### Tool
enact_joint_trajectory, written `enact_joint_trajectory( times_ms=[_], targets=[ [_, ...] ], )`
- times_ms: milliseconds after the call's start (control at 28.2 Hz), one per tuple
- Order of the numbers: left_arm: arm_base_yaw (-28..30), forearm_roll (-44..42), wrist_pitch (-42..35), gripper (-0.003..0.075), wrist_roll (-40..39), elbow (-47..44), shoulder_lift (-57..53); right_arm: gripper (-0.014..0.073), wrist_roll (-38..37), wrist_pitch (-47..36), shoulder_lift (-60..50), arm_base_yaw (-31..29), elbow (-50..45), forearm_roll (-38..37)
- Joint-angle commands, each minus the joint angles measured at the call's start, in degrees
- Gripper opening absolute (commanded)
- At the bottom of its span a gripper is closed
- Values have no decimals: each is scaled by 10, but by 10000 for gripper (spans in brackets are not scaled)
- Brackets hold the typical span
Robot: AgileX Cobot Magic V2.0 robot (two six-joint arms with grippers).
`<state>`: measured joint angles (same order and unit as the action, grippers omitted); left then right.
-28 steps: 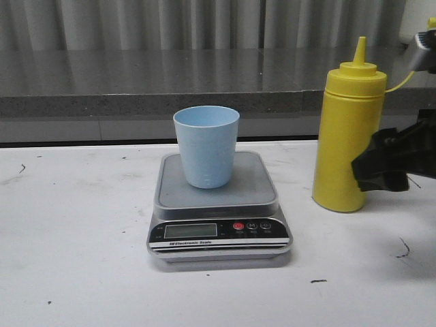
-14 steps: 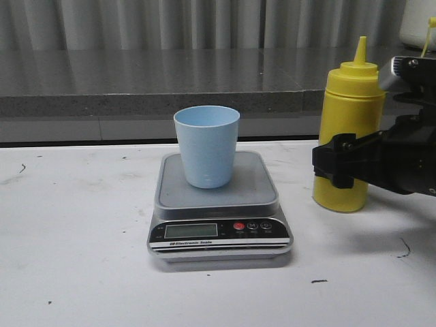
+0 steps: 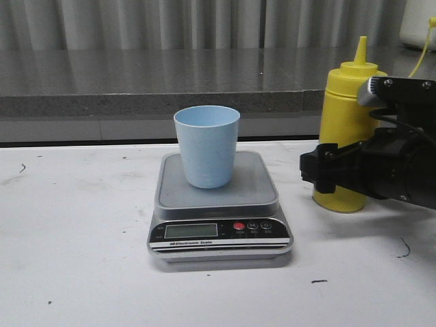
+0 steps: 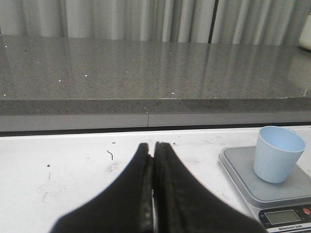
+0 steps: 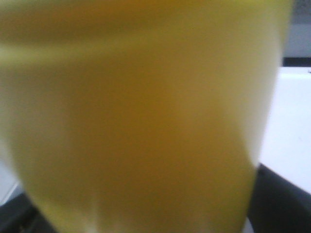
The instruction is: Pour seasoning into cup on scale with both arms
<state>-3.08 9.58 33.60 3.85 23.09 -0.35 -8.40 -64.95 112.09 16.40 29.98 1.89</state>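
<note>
The yellow seasoning bottle (image 3: 344, 102) stands upright on the white table, right of the scale. My right gripper (image 3: 327, 170) is open, its jaws on either side of the bottle's lower body. The bottle (image 5: 146, 107) fills the right wrist view, with a dark finger (image 5: 284, 204) at its edge. The light blue cup (image 3: 206, 146) stands upright on the silver-grey scale (image 3: 218, 231). My left gripper (image 4: 154, 144) is shut and empty, high over the table left of the scale (image 4: 252, 179) and cup (image 4: 277, 154). It is out of the front view.
A grey stone ledge (image 3: 150, 82) runs along the back of the table, with curtains behind it. My right arm's thin yellow cable rises at the far right. Small dark marks dot the white table (image 3: 75, 231).
My right gripper has moved left from the table's right edge until its jaws flank the bottle. The bottle, cup and scale have not moved.
</note>
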Motion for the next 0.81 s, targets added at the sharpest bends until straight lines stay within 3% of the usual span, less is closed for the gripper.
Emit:
enact_joint_trajectory(
  times_ms=[0,177,319,425,638,779],
  targets=[
    [1,9,-50,-20,-4,15,7,647,-1,-72,-23,-1,23,1],
    [1,9,-50,-20,-4,15,7,598,-1,-64,-23,-1,26,1],
    [1,9,-50,-20,-4,15,7,284,-1,-56,-23,-1,26,1],
    [1,9,-50,-20,-4,15,7,125,-1,-79,-23,-1,26,0],
    [1,9,-50,-20,-4,15,7,120,43,-76,-64,-1,38,0],
    [1,9,-50,-20,-4,15,7,120,122,-7,-110,-1,73,-6]
  ],
)
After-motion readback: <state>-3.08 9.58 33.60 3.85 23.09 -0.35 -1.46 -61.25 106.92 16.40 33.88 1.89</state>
